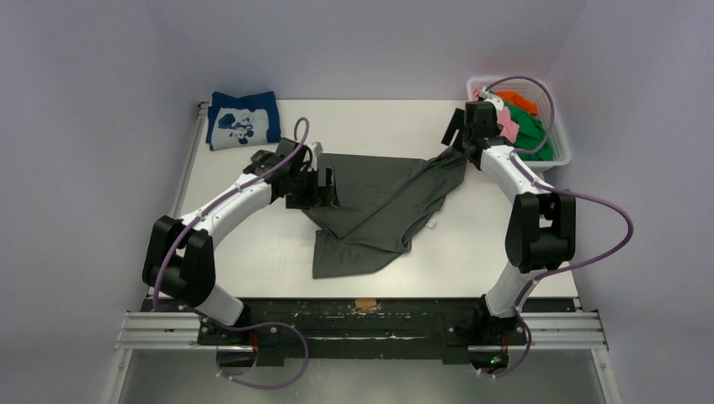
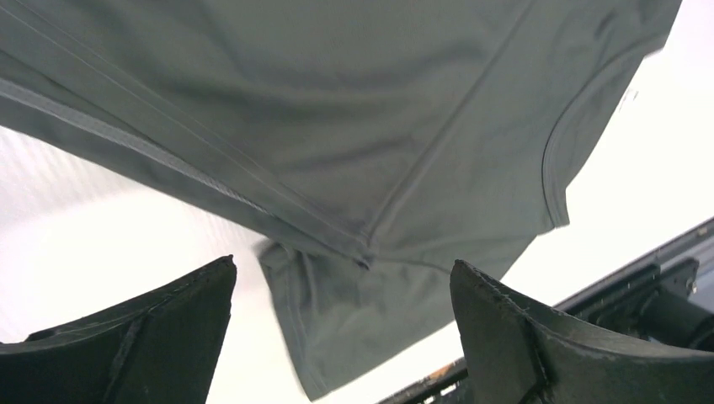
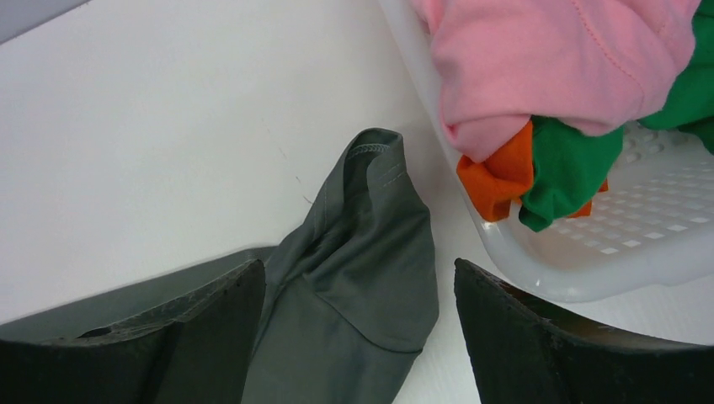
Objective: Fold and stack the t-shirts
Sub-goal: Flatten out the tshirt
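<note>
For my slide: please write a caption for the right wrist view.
Open right claw over the dark grey t-shirt, beside the white basket of pink, orange and green t-shirts.

Likely lab: plain enclosure walls (image 1: 101, 84), aluminium rail (image 1: 572, 330).

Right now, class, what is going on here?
A dark grey t-shirt lies rumpled on the table. The robot's left gripper and right gripper stand open at its opposite ends, holding nothing. A folded navy t-shirt sits at the far left corner; a pink tee, an orange tee and a green tee wait in the white basket.
</note>
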